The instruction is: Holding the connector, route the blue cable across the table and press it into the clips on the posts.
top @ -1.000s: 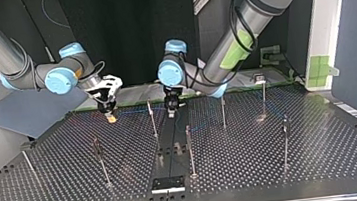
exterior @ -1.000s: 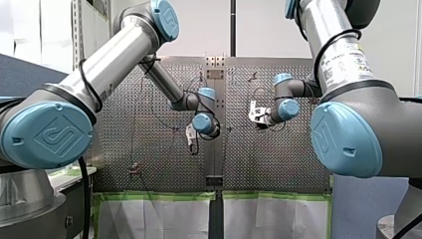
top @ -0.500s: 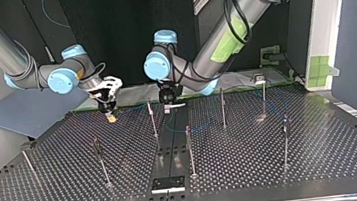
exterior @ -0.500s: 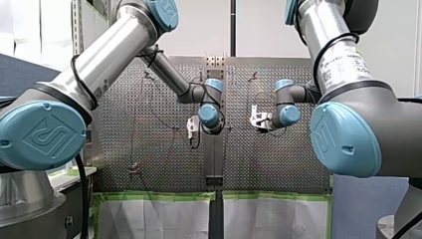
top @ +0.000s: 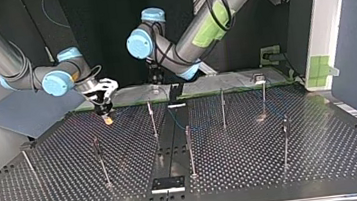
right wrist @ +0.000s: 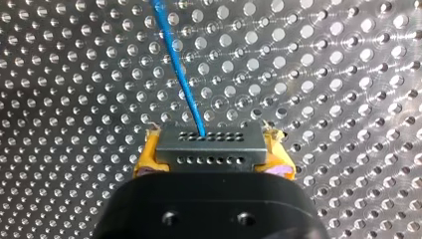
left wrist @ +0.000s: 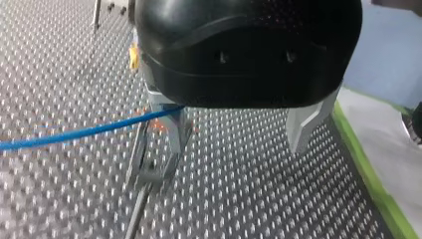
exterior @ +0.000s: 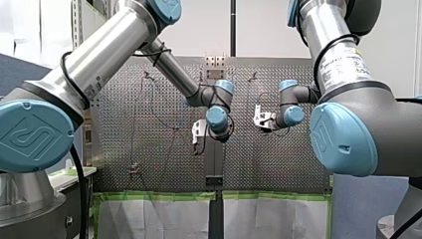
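Note:
My right gripper (right wrist: 214, 154) is shut on a grey connector (right wrist: 211, 148), with a yellow pad on each side. The blue cable (right wrist: 179, 74) leaves the connector and runs ahead over the perforated table (right wrist: 323, 74). In the top view my right gripper (top: 107, 119) hangs low over the table's far left. My left gripper (left wrist: 239, 129) is open and holds nothing. The blue cable (left wrist: 74, 133) passes beside one of its metal fingers (left wrist: 171, 124), above a clip post (left wrist: 149, 167). In the top view my left gripper (top: 157, 86) hangs above the table's back edge.
Several thin clip posts stand on the table, such as one (top: 152, 118) near the middle, one (top: 189, 149) nearer the camera and one (top: 222, 108) to its right. A black plate (top: 167, 183) sits at the near edge. Green tape (left wrist: 368, 174) borders the table.
My left arm has risen and swung toward the top view's left, off the cable near the centre post. My right gripper keeps the connector and has shifted only slightly.

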